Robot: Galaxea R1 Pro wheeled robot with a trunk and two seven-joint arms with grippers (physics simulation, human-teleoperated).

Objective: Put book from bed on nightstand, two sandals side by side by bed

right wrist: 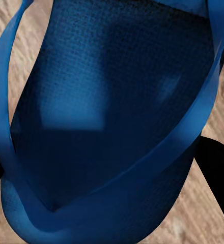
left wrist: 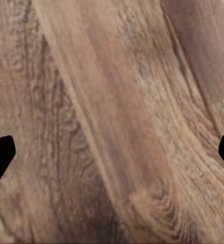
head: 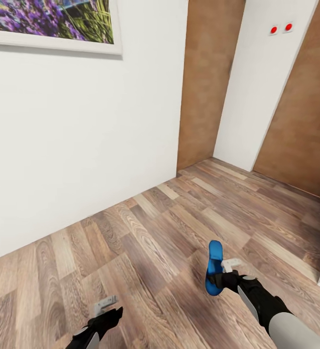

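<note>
One bright blue sandal (head: 214,261) hangs just above the wood-plank floor (head: 155,228), tilted on its side, with my right gripper (head: 222,278) shut on its lower half. Close up in the right wrist view, the sandal's sole and strap (right wrist: 107,117) sit between the dark fingers (right wrist: 219,168). My left gripper (head: 105,310) is low at the lower left, open and empty. The left wrist view has its black fingertips (left wrist: 0,157) spread wide over bare floor planks (left wrist: 112,101). The other sandal, the book, the bed and the nightstand are out of view.
A white wall (head: 72,145) with a framed lavender picture (head: 48,22) stands close on the left. Brown panels (head: 206,82) and a white pillar (head: 262,82) with two red dots close off the far corner. Open floor runs between them and me.
</note>
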